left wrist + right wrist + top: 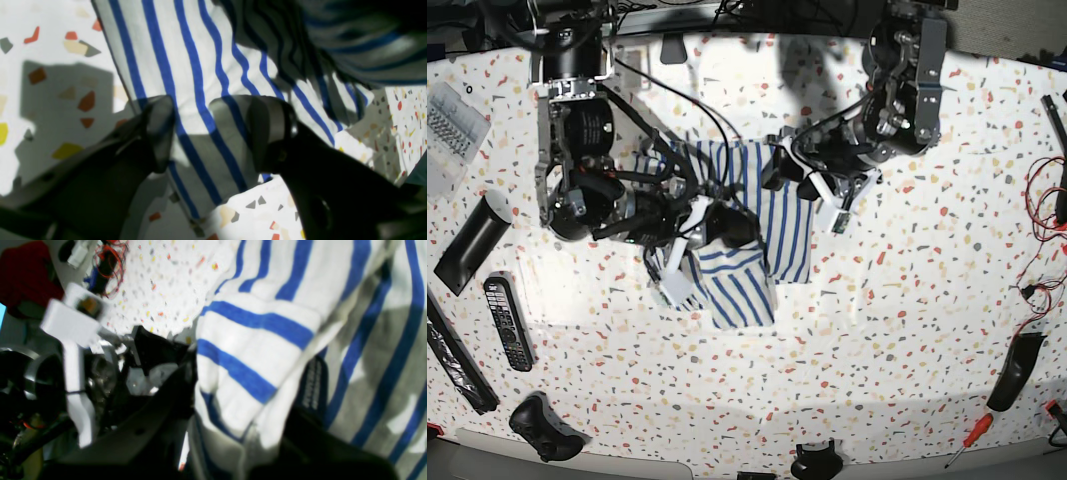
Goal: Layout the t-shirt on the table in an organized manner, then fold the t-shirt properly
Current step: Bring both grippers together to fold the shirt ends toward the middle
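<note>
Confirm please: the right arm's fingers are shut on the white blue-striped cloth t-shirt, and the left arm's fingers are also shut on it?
Only the left part is wrong. The left wrist view shows the left arm's fingers standing open over the white blue-striped cloth t-shirt, gripping nothing. The right arm's fingers are shut on it, as you said.

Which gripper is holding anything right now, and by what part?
The right gripper is shut on the t-shirt, pinching a bunched fold at a hemmed edge beside a dark tag. The left gripper is open above the cloth, holding nothing.
</note>
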Tool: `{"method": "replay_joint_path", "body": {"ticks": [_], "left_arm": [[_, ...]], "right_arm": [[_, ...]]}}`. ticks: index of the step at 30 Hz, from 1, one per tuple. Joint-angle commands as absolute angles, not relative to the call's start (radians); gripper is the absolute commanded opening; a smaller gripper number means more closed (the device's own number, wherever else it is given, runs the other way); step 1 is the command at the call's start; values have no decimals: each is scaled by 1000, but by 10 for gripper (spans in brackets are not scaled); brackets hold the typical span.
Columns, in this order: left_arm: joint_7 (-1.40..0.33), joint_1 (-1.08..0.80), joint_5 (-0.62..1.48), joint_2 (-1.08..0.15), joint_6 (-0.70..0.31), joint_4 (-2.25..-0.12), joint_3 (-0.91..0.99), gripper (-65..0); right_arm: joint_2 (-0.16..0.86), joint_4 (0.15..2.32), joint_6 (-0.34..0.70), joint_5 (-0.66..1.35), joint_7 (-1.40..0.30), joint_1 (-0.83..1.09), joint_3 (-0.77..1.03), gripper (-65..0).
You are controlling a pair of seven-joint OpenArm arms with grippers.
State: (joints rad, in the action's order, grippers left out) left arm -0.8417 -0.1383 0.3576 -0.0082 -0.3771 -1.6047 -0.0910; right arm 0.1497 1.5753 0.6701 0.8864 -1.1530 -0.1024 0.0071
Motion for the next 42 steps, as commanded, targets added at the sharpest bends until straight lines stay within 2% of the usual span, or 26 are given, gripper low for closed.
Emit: {"method": "replay_joint_path", "body": {"ticks": [1, 5, 9, 14, 20, 26, 27, 30, 32, 42], "left_arm": [[-836, -127, 364, 0, -381, -1617, -93, -315], [-836, -124, 353, -2, -383, -1617, -93, -315], [-850, -84, 235, -3, -382, -1618, -93, -315], [-978, -22, 240, -1, -381, -1639, -93, -315], [-1110, 12, 239, -1, -381, -1786, -93, -315], [-1118, 11, 171, -1, -381, -1943, -93, -315], [-1111, 11, 143, -1, -381, -1948, -93, -315], [-1103, 11, 97, -1, -381, -1948, -93, -315], [-1103, 10, 97, -1, -380, -1948, -93, -315], [-1104, 10, 97, -4, -373, -1948, -93, -315]], "right_arm": [[148, 1593, 673, 905, -1137, -121, 8, -650], [132, 1593, 673, 866, -1137, -112, 8, -650], [124, 1593, 673, 863, -1137, -107, 6, -650], [124, 1593, 673, 864, -1136, -107, 6, -650], [124, 1593, 673, 864, -1135, -107, 6, -650], [121, 1593, 673, 864, -1135, -107, 6, -650], [115, 1593, 673, 864, -1135, -107, 6, -634], [73, 1593, 673, 885, -1135, -99, 6, -481], [36, 1593, 673, 901, -1135, -93, 6, -437], [-82, 1593, 673, 901, -1133, -94, 6, -431]]}}
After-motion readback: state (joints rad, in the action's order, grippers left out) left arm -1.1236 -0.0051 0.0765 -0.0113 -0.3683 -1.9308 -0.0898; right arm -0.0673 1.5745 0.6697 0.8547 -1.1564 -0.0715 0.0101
